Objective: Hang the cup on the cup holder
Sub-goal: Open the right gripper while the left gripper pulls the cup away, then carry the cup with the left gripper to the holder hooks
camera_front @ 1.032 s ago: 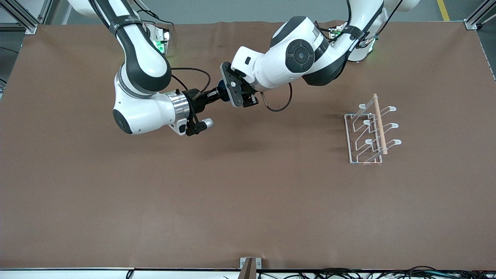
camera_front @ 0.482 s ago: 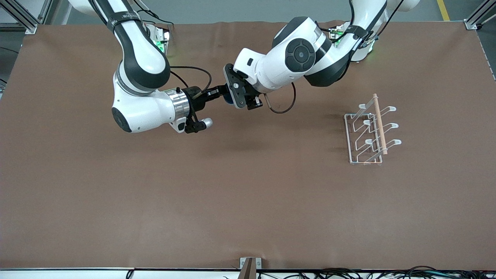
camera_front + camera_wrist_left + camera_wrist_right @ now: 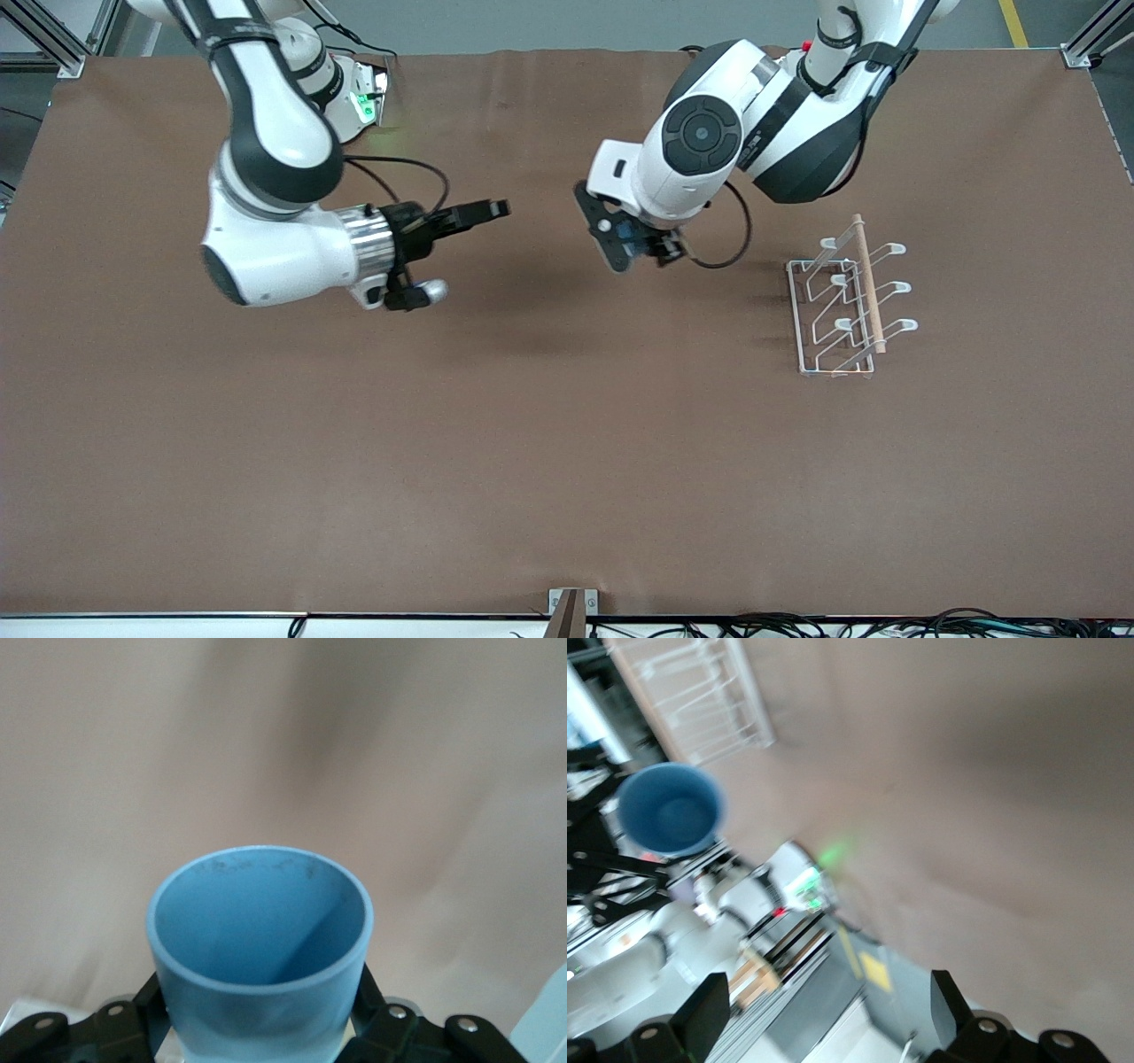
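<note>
Cup: we see a small light blue tumbler, matte, smooth-walled, slightly tapered, with a round open mouth and no handle. It sits up in the air in the left gripper, over bare table between the two arms; in the front view only a sliver of blue shows.
Left gripper: we find its black fingers clamped on the cup's lower wall from both sides; the gripper hangs over the table, between the right gripper and the cup holder.
Right gripper: we see its black fingers spread wide apart with nothing between them; the gripper points toward the left gripper, well apart from it, over the table toward the right arm's end.
Cup holder: we note a white wire rack with a rectangular base, slanted looped prongs and a light wooden rod along its top. It stands on the table toward the left arm's end, with no cup on it.
Table: we see a flat brown matte covering, faintly creased.
</note>
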{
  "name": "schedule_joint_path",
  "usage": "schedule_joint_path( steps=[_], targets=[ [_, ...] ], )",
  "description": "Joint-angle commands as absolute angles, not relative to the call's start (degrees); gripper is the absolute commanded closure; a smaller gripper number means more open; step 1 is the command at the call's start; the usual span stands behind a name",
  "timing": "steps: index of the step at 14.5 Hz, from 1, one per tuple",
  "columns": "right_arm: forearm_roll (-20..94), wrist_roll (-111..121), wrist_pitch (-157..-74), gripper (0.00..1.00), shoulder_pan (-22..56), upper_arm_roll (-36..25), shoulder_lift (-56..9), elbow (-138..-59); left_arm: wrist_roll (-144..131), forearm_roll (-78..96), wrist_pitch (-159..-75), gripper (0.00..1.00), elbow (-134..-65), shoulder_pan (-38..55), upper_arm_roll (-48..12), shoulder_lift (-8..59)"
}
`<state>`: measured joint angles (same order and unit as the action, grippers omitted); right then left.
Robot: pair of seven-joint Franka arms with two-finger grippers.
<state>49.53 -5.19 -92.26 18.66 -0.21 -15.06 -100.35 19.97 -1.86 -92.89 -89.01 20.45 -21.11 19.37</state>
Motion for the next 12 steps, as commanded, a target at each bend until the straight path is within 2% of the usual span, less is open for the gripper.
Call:
schedule_joint_path(
  steps=[1, 6, 9, 12],
  targets=[
    [37.3, -7.2, -91.9, 0.00, 13.3, -0.4, -12.5, -100.5, 17.2, -12.9, -86.8, 1.00, -88.9, 21.1, -21.3, 18.5],
    [13.1, -7.0, -93.2, 0.00, 4.0, -0.9, -12.7, -96.7, 32.8, -28.5, -80.3, 1.00, -89.1, 21.8, -21.4, 18.9],
    [3.1, -6.7, -96.8, 0.00, 1.0, -0.9, -11.8, -96.1, 33.0, -37.7, -75.7, 1.00, -91.0, 22.1, -21.5, 20.3],
    [-1.3, -3.2, -95.8, 0.00, -1.7, -0.9, -10.6, -90.9, 34.9, -45.0, -74.6, 1.00, -92.0, 21.2, -21.3, 23.0]
  ],
)
